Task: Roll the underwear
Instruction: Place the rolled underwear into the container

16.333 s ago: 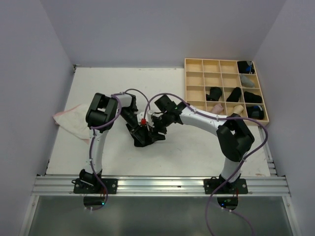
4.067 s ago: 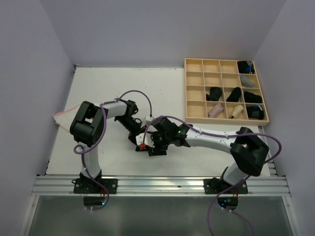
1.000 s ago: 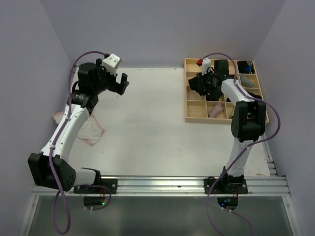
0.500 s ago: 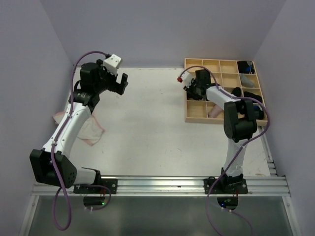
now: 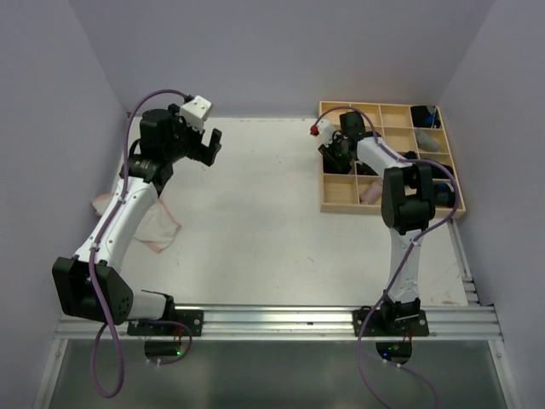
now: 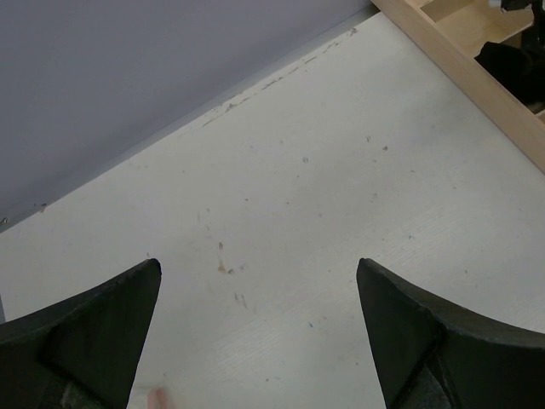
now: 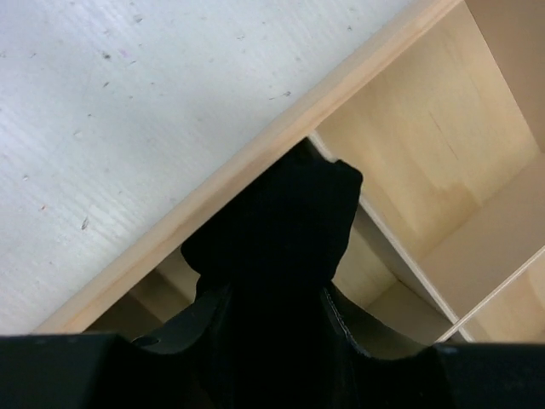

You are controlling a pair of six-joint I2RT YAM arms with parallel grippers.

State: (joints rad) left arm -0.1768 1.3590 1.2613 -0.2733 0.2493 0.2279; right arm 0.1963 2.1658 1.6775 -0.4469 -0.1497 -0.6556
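A rolled black underwear (image 7: 281, 221) sticks out between the fingers of my right gripper (image 7: 272, 298), which is shut on it just over the left-hand compartments of the wooden tray (image 7: 255, 153). From above, the right gripper (image 5: 334, 151) hangs at the tray's left edge. A flat whitish underwear with pink edging (image 5: 145, 220) lies at the table's left side, partly under the left arm. My left gripper (image 5: 209, 146) is raised over the back left of the table, wide open (image 6: 258, 266) with only bare tabletop between its fingers.
The grid tray (image 5: 393, 112) stands at the back right and holds several rolls, black ones (image 5: 438, 168) and a pinkish one (image 5: 371, 192). Purple walls close in the back and both sides. The tray's edge (image 6: 460, 60) shows in the left wrist view.
The right gripper has moved from over the middle of the table to the tray's left edge and now grips the black roll. The left arm has moved up and back, and its gripper has opened.
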